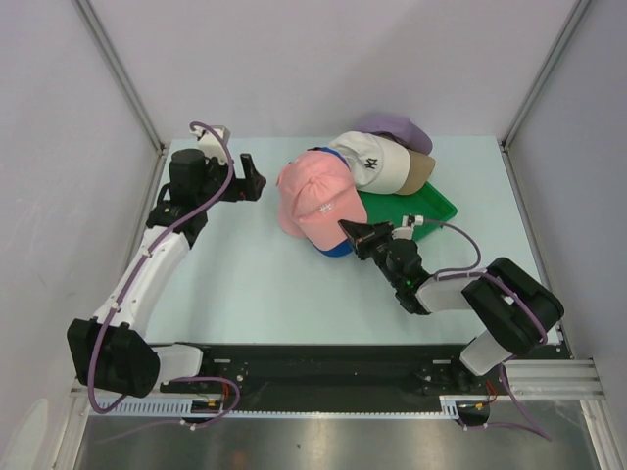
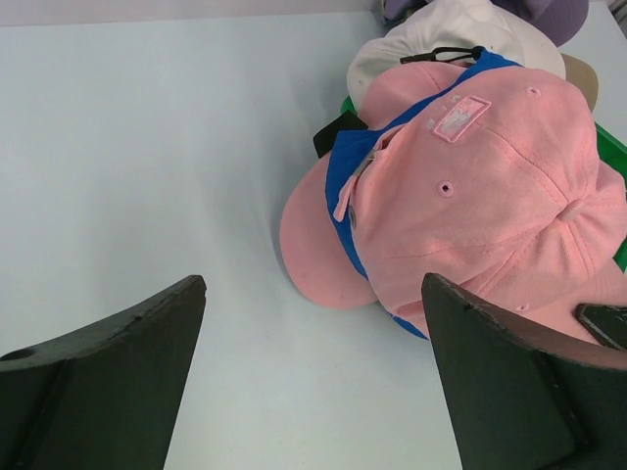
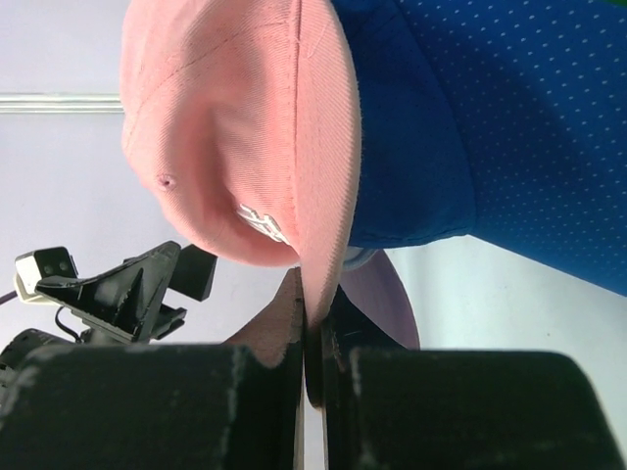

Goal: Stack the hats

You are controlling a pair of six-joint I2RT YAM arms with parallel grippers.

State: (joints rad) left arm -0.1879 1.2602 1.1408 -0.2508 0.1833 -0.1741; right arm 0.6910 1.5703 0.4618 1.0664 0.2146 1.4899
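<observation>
Right claw (image 1: 355, 233) clenched on the brim edge of the pink cap (image 1: 315, 201). Pink sits on top of the blue cap (image 2: 343, 181), mid-table at the left rim of the tray (image 1: 438, 208). It looks like light, floppy fabric, so I expect the crown to sag. The brim is the only stiff part, so that's the place to hold. White cap (image 1: 377, 162), tan cap (image 1: 421, 174) and lavender cap (image 1: 397, 127) are piled just behind. Left claw (image 1: 250, 176) spread, empty, apart from the pile. Open table left and near.

You see a pink cap (image 1: 315, 196); a blue cap (image 3: 509, 127), pale-dotted; white cap (image 1: 377, 162), tan cap (image 1: 422, 172), lavender cap (image 1: 397, 127); green tray (image 1: 433, 207).
</observation>
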